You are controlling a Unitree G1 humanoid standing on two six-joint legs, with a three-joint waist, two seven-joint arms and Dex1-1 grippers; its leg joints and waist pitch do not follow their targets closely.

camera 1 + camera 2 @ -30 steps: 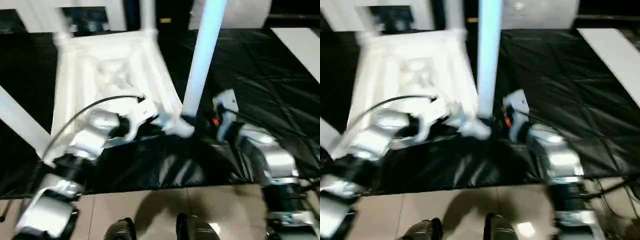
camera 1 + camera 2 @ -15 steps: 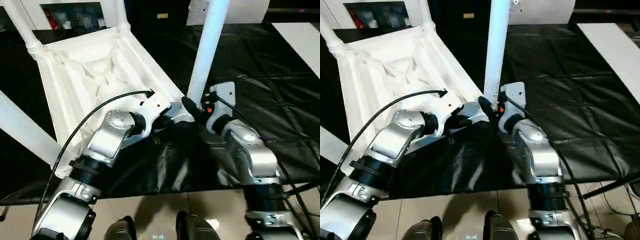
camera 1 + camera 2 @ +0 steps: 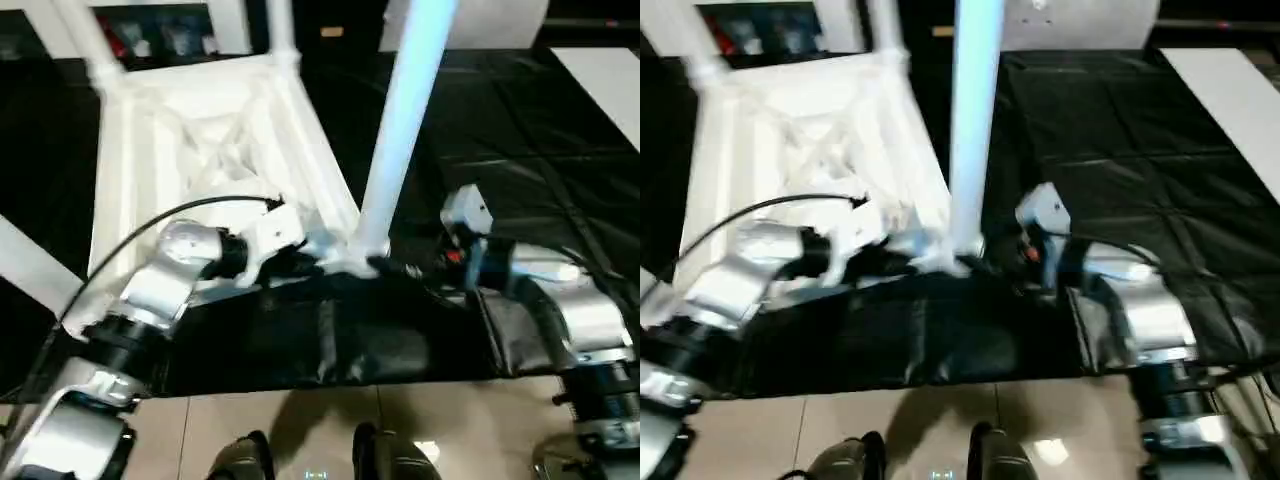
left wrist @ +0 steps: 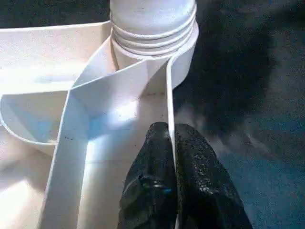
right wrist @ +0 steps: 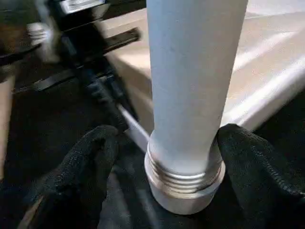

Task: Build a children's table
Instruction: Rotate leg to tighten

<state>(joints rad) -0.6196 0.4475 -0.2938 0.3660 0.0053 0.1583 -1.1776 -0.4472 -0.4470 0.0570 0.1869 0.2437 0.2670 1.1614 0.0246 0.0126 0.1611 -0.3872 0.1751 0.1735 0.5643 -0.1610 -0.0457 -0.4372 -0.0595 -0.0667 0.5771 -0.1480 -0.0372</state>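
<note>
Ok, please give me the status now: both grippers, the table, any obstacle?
Left gripper pinched on the tabletop's edge wall. Right gripper straddles the near leg above its threaded base, open. Table upside down. No obstacle seen.

- The work table (image 3: 540, 130) wears a black cover, creased and seamed into squares, its front edge running just above the tan tiled floor (image 3: 300, 430).
- The children's table (image 3: 215, 150) lies upside down on the left half of the work table, ribbed underside up, legs rising from its corner sockets.
- The corner socket nearest the front edge (image 4: 157, 52) holds a leg (image 3: 400, 120) that stands roughly upright near the middle of the work table.
- At the far right corner a pale flat strip (image 3: 600, 85) lies on the black cover.
- The cover folds and hangs over the front edge.
</note>
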